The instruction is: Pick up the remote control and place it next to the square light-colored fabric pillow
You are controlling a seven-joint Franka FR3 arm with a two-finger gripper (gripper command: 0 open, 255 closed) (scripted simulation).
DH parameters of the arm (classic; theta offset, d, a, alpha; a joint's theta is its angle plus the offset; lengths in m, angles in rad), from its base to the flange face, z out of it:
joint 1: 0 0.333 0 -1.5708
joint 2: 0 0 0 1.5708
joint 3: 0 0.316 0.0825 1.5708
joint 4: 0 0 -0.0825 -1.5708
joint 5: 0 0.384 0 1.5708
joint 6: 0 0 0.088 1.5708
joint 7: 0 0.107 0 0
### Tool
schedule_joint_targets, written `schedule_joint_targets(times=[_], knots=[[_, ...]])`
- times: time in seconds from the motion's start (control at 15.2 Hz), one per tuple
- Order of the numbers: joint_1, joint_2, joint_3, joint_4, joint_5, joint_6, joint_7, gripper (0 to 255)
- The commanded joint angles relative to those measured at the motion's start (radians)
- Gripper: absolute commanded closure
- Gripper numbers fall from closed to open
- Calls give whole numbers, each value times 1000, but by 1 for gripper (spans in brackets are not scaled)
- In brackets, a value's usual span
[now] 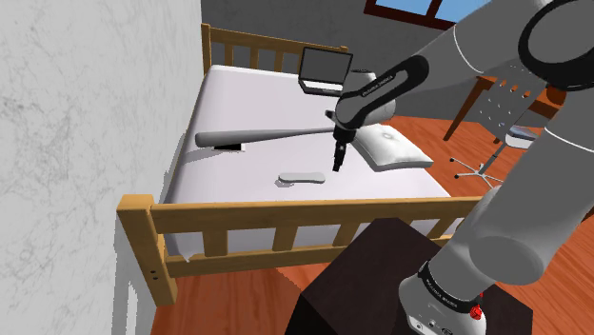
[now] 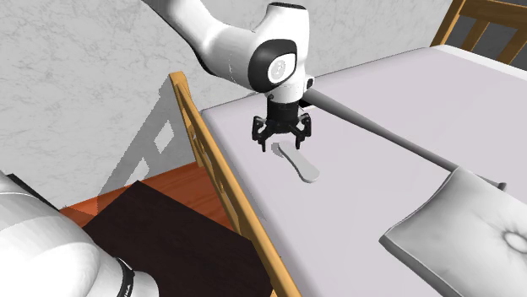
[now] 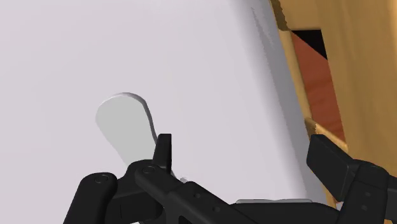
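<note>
Over the bed (image 2: 372,126), close to its wooden rail (image 2: 211,164), we log the gripper (image 2: 284,145) pointing down. The fingers (image 3: 164,151) are spread wide and grip nothing. The remote (image 2: 297,162), pale grey, lies flat on the sheet just below the fingers, most of it out past one finger rather than between them. Contact: we cannot tell. The pillow (image 2: 469,228), white and square, rests well apart from the fingers and the remote.

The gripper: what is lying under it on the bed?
One end of the pale grey remote control lies below the open gripper, on the white bed. In the wrist view the gripper covers that end.
</note>
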Motion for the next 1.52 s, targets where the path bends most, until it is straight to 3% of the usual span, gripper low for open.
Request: schedule_joint_targets(times=[0.0,0.4,0.86,1.45], knots=[[-3,90,8,53,45,40,-80,0],[-60,335,75,232,148,117,-283,0],[-127,594,162,483,181,146,-441,0],[-141,684,179,514,195,204,-450,0]])
